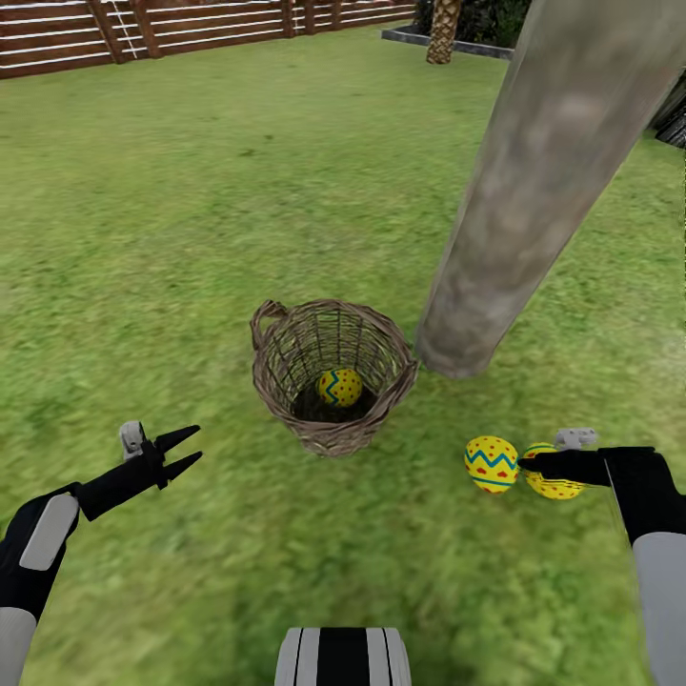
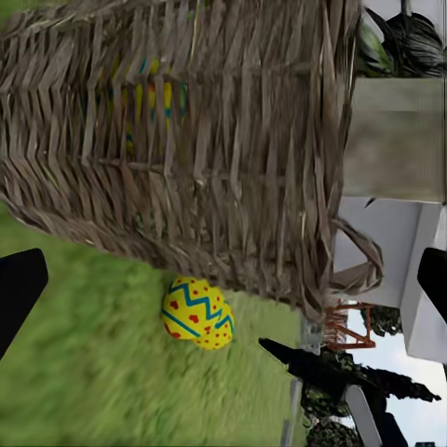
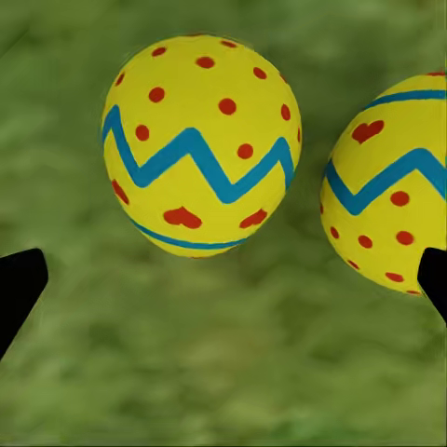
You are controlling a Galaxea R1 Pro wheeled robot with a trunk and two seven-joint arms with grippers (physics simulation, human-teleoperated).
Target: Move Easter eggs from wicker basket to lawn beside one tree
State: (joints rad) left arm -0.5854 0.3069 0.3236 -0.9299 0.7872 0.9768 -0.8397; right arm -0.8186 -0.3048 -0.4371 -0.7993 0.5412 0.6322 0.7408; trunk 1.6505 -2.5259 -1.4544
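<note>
Brown wicker basket (image 1: 332, 373) centre frame, one yellow zigzag egg (image 1: 340, 387) inside | two eggs (image 1: 492, 464) on lawn (image 1: 191, 191) lower right, near grey-brown trunk (image 1: 534, 191) | left gripper (image 1: 181, 451) jaws apart; right gripper (image 1: 530, 464) jaws apart over second egg (image 1: 553, 484)

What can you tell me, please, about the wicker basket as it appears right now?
The wicker basket is a small, round, deep bowl of brown open weave, with a loop handle showing at its rim. It stands upright on the lawn, close beside the base of the tree trunk. One yellow egg with red dots and a blue zigzag lies at its bottom. In the left wrist view its woven wall shows the egg's colours through the gaps. No jaws touch it.
</note>
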